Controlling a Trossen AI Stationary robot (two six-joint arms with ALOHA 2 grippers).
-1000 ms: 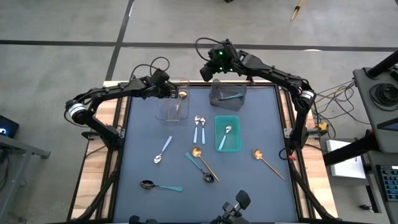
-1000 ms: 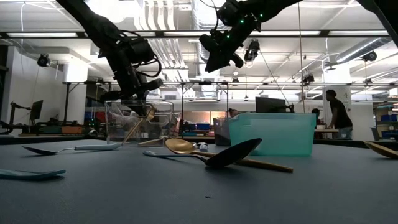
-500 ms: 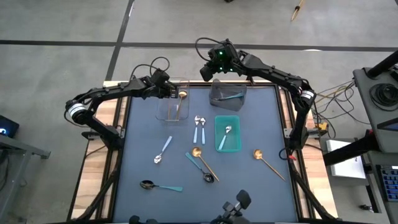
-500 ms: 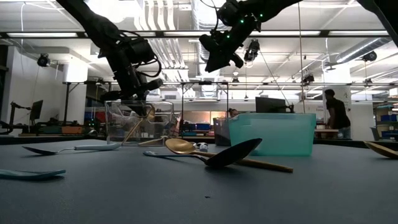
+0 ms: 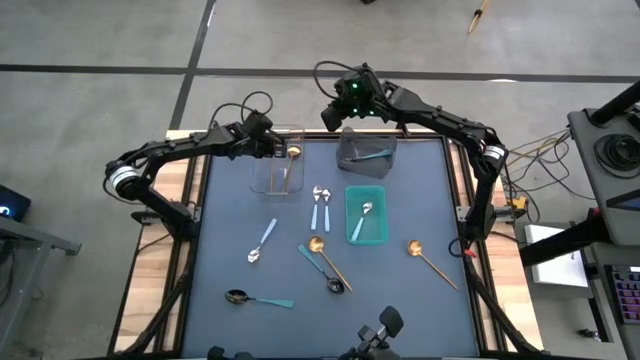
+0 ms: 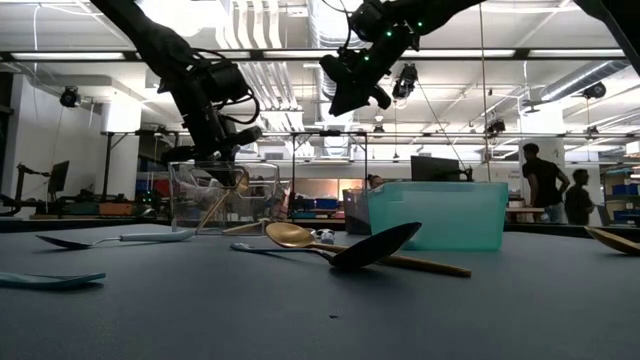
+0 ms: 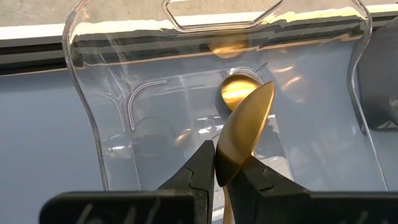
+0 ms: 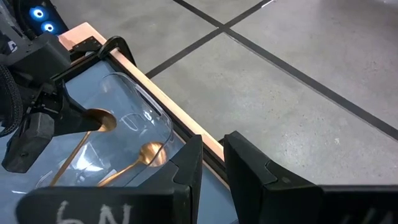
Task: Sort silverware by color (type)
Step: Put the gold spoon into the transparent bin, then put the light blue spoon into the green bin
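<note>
One gold spoon [image 7: 244, 127] held over the clear bin [image 5: 277, 158] at the table's far left.
Left gripper [image 7: 214, 163] fingers pinched shut on it, bowl up, handle slanting down into the bin beside a second gold spoon [image 7: 238, 88]. Right gripper [image 8: 211, 155] hangs above the grey bin [image 5: 365, 150], fingers slightly parted, holding nothing.

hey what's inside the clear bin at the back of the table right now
One gold spoon lies inside the clear bin. The left end effector holds a second gold spoon over the bin. The rest of the bin floor looks bare, though glare and the end effector hide parts of it.
</note>
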